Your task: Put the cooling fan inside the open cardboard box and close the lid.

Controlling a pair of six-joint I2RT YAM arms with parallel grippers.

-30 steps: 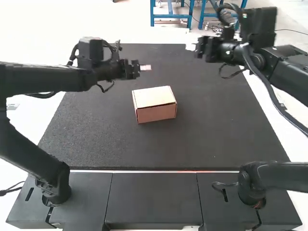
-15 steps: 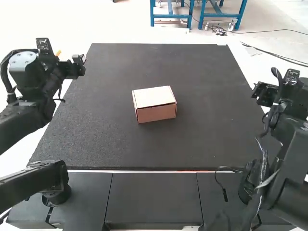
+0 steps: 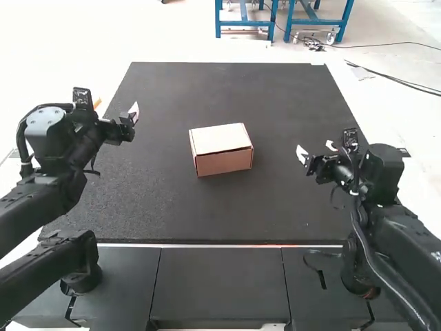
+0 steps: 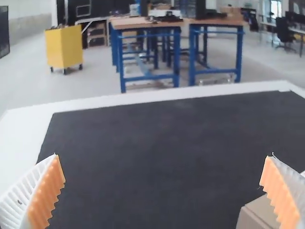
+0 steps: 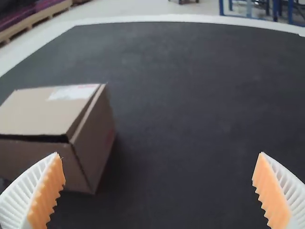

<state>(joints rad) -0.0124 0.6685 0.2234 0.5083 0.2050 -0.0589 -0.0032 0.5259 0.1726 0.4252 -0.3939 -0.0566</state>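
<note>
A small brown cardboard box [image 3: 221, 148] sits in the middle of the black mat [image 3: 275, 103], its lid flaps lying flat on top. My left gripper [image 3: 110, 103] hovers over the mat's left edge, open, with nothing between its ribbed fingers; a corner of the box [image 4: 252, 217] shows beside one orange pad [image 4: 279, 191]. On the right side of the mat my right gripper [image 3: 325, 143] is open and empty, apart from the box. In the right wrist view the box [image 5: 52, 126] lies beyond the spread gripper [image 5: 158, 155].
White table surface [image 3: 393, 110] borders the mat on both sides. A black base panel [image 3: 220, 276] runs along the front edge. Open mat lies all around the box.
Both arms have pulled back from over the far part of the mat to its left and right sides, and only the right gripper is lower. The box has not moved.
</note>
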